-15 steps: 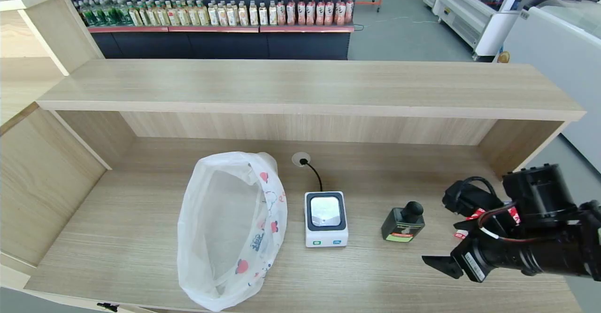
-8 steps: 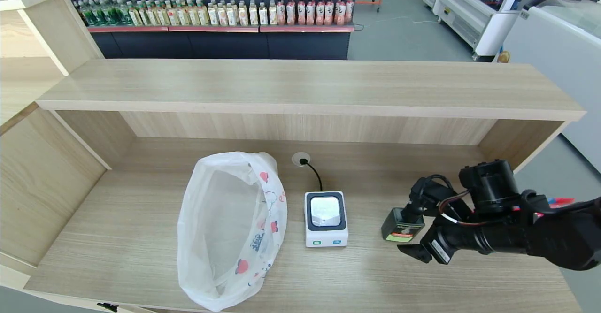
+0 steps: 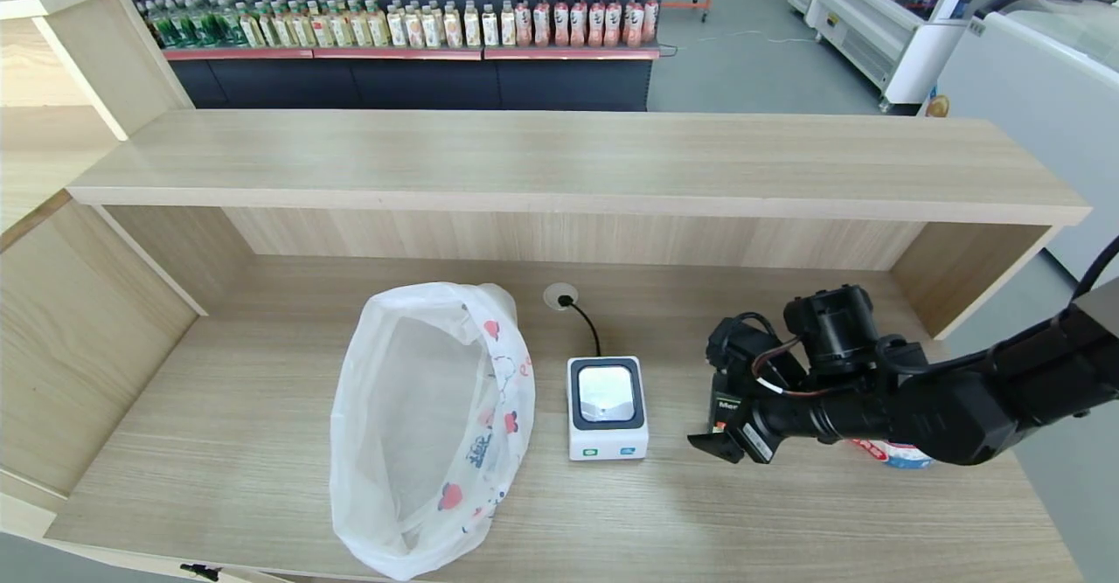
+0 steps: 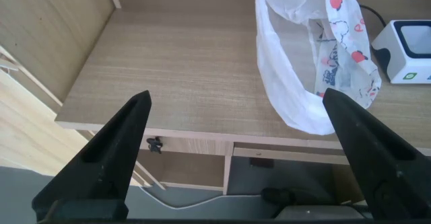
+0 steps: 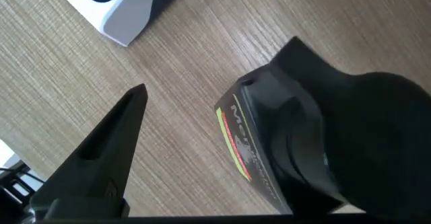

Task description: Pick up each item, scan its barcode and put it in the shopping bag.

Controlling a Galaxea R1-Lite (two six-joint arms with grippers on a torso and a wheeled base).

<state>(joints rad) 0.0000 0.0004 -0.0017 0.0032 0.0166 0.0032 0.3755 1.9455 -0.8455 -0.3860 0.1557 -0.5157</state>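
The small dark bottle with the round black cap point(image 5: 276, 116) stands on the pale wooden surface point(image 3: 262, 443), just right of the white box scanner point(image 3: 607, 406). My right pincer point(image 3: 721, 421) is released and, I judge, straddles it, with one finger point(image 5: 101, 157) apart from its side. I should centre, sink below the cap, then clench gently so it doesn't tip.

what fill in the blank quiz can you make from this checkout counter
1. The scanner stands on the robot's ____ side of the bag.
2. The right claw is ____, with the dark bottle between its fingers.
3. The bag is mostly ____, with small red prints.

Missing words: right; open; white
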